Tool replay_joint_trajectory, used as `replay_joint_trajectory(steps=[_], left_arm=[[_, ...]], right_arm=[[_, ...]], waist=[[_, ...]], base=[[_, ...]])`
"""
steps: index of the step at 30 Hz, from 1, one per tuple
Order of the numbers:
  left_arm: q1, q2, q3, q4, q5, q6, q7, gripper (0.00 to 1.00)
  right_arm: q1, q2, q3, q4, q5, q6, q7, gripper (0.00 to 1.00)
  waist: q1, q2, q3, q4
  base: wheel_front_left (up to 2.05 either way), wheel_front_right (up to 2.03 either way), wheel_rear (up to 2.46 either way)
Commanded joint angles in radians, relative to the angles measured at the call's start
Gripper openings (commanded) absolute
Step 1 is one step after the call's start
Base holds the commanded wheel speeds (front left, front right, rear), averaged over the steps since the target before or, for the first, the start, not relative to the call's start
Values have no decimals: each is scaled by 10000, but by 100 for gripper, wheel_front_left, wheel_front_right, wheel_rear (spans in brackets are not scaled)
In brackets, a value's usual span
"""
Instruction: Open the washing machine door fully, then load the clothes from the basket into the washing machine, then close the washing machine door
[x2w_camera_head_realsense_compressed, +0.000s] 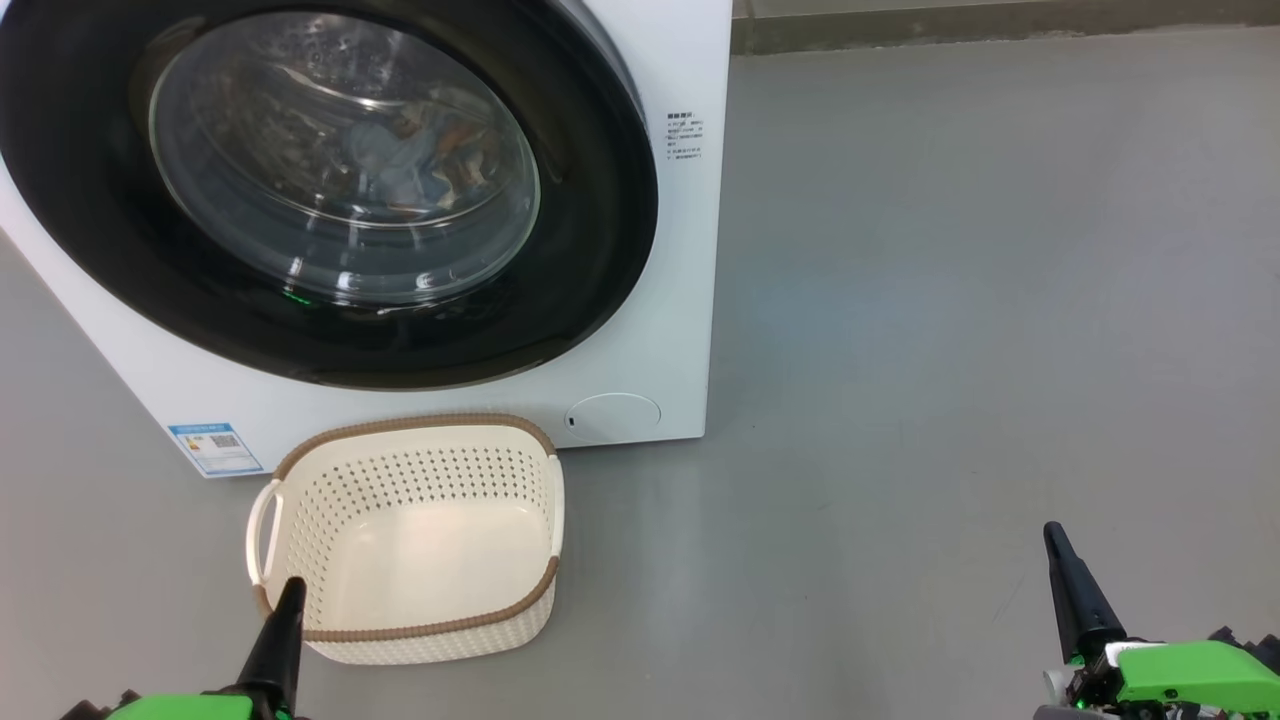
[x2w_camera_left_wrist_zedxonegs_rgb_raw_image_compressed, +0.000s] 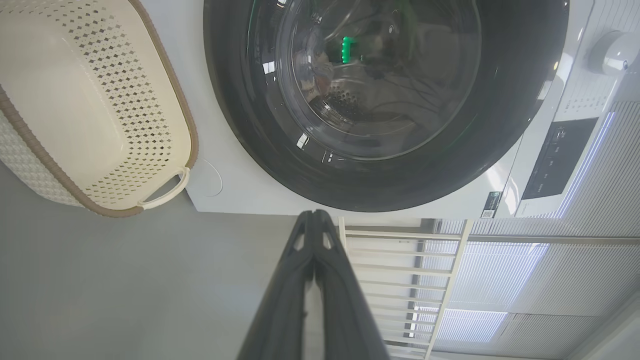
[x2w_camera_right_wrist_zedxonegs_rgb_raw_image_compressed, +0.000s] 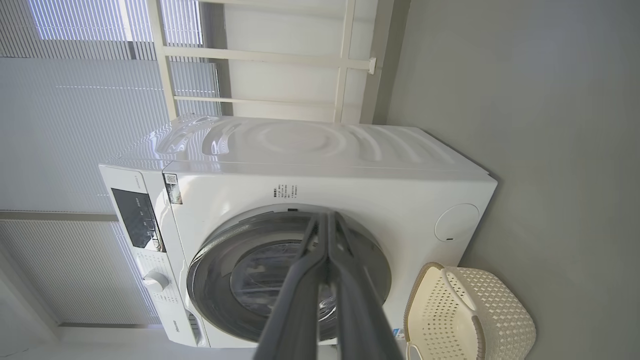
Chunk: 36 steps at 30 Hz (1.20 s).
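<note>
Clothes (x2w_camera_head_realsense_compressed: 400, 160), a bundle of light blue fabric with orange and cream patches, are sitting inside the drum, kinda blurry behind the glass at about 11 o'clock in the head view. The large round washing machine door (x2w_camera_head_realsense_compressed: 90, 230), with its wide glossy black rim and bulging clear glass centre, is closed flat against the big white front-loading washing machine (x2w_camera_head_realsense_compressed: 690, 300). Just in front of the machine, at 6 o'clock from the door, sits the small cream plastic basket (x2w_camera_head_realsense_compressed: 410, 470) with perforated sides, a brown woven-look rim and white loop handles. It's upright on the grey floor (x2w_camera_head_realsense_compressed: 950, 300), and honestly I can't tell if it touches the machine. Left gripper (x2w_camera_head_realsense_compressed: 292, 588) is down at 7 o'clock, dark fingers pressed together with nothing between them, its tip over the basket's near rim in that view. Right gripper (x2w_camera_head_realsense_compressed: 1052, 530) at 5 o'clock is likewise fully closed and holding nothing, over bare floor well apart from the basket.
</note>
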Motion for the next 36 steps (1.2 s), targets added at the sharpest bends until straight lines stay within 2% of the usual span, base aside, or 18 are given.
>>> replay_joint_trajectory(steps=[1,36], left_arm=[[-528,231,342,-146,-307,-30,100,0],[-576,158,458,-108,-435,-31,244,0]], right_arm=[[-505,-79,188,-236,291,-11,102,0],[-525,-20,87,-223,416,-11,227,0]], waist=[[0,0,-2,0],[0,0,-6,0]], base=[[0,0,0],[0,0,0]])
